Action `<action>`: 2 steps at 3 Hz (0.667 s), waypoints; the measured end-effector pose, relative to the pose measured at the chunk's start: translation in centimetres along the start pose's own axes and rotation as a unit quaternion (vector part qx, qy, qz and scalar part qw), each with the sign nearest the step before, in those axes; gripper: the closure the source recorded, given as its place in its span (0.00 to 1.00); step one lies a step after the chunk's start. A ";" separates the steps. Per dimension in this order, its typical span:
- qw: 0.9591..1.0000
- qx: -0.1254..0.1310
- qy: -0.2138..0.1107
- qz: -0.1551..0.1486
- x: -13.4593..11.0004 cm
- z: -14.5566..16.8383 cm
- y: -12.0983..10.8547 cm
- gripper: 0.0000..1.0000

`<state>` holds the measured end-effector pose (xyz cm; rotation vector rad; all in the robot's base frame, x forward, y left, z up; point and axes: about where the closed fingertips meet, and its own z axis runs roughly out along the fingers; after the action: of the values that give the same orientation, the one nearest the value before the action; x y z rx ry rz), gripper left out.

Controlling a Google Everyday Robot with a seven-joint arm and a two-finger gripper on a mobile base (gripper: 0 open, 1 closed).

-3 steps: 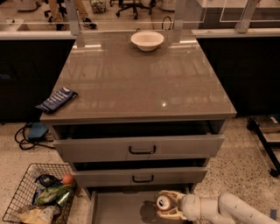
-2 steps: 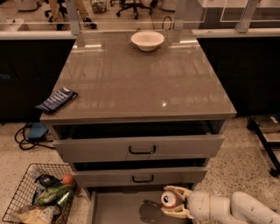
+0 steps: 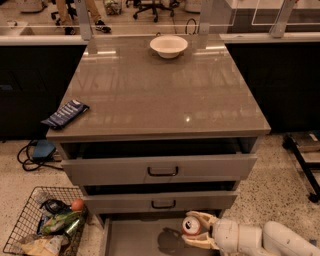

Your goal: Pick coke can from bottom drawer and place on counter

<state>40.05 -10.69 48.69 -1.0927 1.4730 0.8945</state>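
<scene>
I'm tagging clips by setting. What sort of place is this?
Probably an office or lab workspace: rolling office chairs at the back, long black-fronted benches, and a drawer cabinet with a glossy counter. The end effector, low right over the bottom drawer, grips the coke can.

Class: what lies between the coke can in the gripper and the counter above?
Camera view: the upper drawer front and the lower drawer front, both ajar. The gripper grips the can over the bottom drawer, below the counter.
</scene>
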 end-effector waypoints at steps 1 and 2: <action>0.999 0.039 0.002 0.008 -3.7 -0.6 0.2 1.00; 0.997 0.068 0.013 -0.017 -8.0 -1.7 0.5 1.00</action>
<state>39.31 -10.79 56.88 -1.0294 1.5101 0.7488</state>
